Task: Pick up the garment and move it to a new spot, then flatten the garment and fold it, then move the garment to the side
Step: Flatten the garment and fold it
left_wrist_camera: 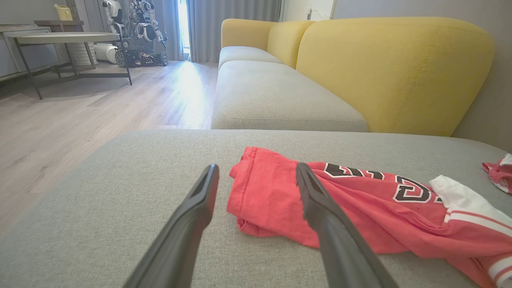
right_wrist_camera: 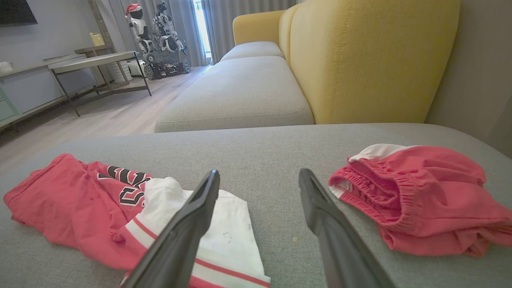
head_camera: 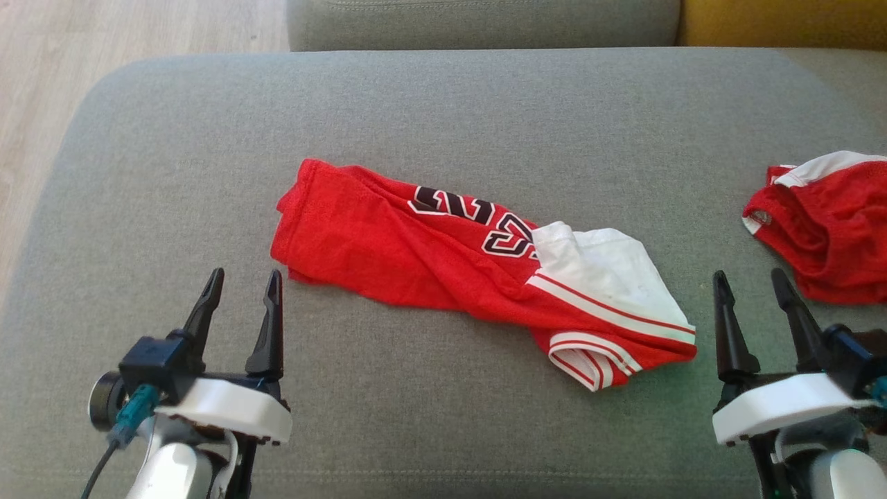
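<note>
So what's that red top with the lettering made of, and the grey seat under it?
The red top looks like thin, matte sports mesh, probably polyester: fine pinholes show and it crumples softly. The grey seat looks like coarse woven upholstery, matte, with a visible flecked weave.

The red jersey (head_camera: pixel 416 256) lies crumpled in a long, loose bunch at the middle of the grey sofa cushion (head_camera: pixel 443 104). Its black-and-white lettering faces up, and its white, red-striped end points toward the cushion's front right.
</note>
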{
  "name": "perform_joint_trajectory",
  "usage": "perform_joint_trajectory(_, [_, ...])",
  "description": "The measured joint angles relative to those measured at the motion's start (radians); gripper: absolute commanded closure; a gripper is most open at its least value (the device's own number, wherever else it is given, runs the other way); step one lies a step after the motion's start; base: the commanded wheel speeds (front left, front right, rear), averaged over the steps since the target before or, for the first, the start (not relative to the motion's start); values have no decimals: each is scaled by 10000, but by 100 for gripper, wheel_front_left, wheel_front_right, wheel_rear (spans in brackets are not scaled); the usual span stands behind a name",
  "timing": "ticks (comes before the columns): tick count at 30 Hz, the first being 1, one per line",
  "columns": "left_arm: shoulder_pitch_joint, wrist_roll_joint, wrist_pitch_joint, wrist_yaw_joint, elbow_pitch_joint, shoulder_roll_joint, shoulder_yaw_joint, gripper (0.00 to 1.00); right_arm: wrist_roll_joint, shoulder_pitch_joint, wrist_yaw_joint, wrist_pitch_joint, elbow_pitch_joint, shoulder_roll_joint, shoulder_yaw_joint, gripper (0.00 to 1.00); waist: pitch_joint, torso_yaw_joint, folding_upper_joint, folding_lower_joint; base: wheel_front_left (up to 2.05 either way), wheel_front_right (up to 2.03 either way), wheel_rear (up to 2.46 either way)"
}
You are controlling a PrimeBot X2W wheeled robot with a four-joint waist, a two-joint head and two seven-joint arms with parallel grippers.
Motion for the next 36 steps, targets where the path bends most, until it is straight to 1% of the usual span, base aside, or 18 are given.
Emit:
perform_joint_trajectory(4, [0,-2,0,86,-23,13,-23,0,13,-5,0,0,33,0,-8,0,22,18,0,0,0,0,0])
perform_joint_trajectory(13, [-27,-4,84,81,-35,44,-107,0,98,-11,0,-2,59,0,-4,0,103,17,0,0,0,0,0])
perform_joint_trajectory(14, [-54,-15,123,59,-33,44,-173,0,100,-12,0,-2,58,0,-6,0,143,19,0,0,0,0,0])
perform_joint_trajectory(18, [-687,-230,351,-318,295,25,-366,0,100,-80,0,-4,29,0,23,0,408,8,0,0,0,0,0])
perform_joint_trajectory(23, [-2337,-537,1034,-897,1662,-48,-581,0,98,-575,0,-38,21,0,221,0,860,-139,0,0,0,0,0])
perform_joint_trajectory(25, [-2796,-731,1239,-1047,2391,-102,-569,0,98,-739,0,-54,31,0,268,0,1038,-244,0,0,0,0,0])
perform_joint_trajectory(28, [-3226,-932,1498,-1156,3423,-107,-502,0,100,-864,0,-123,94,0,347,0,1276,-426,0,0,0,0,0])
perform_joint_trajectory(31, [-3521,-1043,1572,-1147,4305,-105,-322,0,104,-864,0,-174,190,0,380,0,1475,-599,0,0,0,0,0])
perform_joint_trajectory(36, [-3789,-1551,1753,-1269,5256,-169,-33,0,188,-871,0,-255,328,-2,370,0,1656,-748,0,0,0,0,0])
